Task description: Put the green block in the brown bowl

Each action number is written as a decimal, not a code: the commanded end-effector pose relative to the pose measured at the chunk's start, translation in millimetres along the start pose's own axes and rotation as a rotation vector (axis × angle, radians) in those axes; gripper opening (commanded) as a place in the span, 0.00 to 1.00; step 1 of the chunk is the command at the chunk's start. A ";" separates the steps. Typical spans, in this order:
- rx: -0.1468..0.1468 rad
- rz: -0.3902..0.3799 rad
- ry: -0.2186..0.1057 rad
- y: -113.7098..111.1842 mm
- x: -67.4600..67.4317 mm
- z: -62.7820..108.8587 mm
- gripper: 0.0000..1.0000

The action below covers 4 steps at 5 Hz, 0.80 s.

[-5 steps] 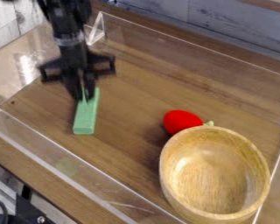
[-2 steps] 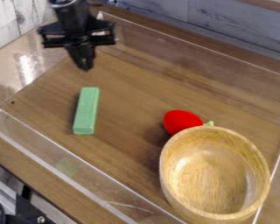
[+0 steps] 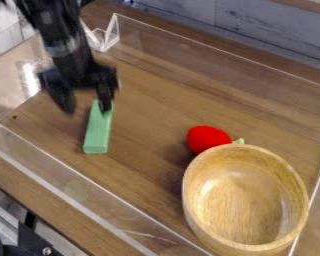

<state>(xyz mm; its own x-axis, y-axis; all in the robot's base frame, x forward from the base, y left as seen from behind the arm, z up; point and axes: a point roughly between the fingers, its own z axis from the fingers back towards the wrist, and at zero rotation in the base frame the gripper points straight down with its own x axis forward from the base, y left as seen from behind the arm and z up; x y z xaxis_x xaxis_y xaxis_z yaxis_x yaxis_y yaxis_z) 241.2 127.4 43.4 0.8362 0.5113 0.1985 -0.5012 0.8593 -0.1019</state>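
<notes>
The green block [image 3: 99, 130] lies flat on the wooden table, left of centre, its long side running toward the front edge. My gripper [image 3: 84, 100] points down over the block's far end. It is open, with one finger [image 3: 63, 98] to the left of the block and the other [image 3: 107, 97] at its far tip. Nothing is held. The brown bowl [image 3: 192, 195] stands empty at the front right, well apart from the block.
A small round red object [image 3: 207, 138] sits against the bowl's far rim. Clear plastic walls [image 3: 216, 60] fence the wooden table [image 3: 163, 95] at the back, left and front.
The gripper was shut by the block's far end, then lifted away toward the back. It has now come down again over that end and opened. The block has not moved.
</notes>
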 end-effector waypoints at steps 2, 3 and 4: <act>-0.012 0.025 -0.036 -1.4 1.0 -13.4 0.00; 0.015 0.004 -0.050 -12.0 -6.8 5.5 0.00; 0.027 -0.062 -0.073 -27.2 -12.5 34.9 0.00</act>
<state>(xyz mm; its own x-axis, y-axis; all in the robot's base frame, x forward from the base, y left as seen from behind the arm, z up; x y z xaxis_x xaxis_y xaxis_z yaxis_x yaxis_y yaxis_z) 233.8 95.2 70.7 0.8550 0.4556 0.2478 -0.4551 0.8882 -0.0627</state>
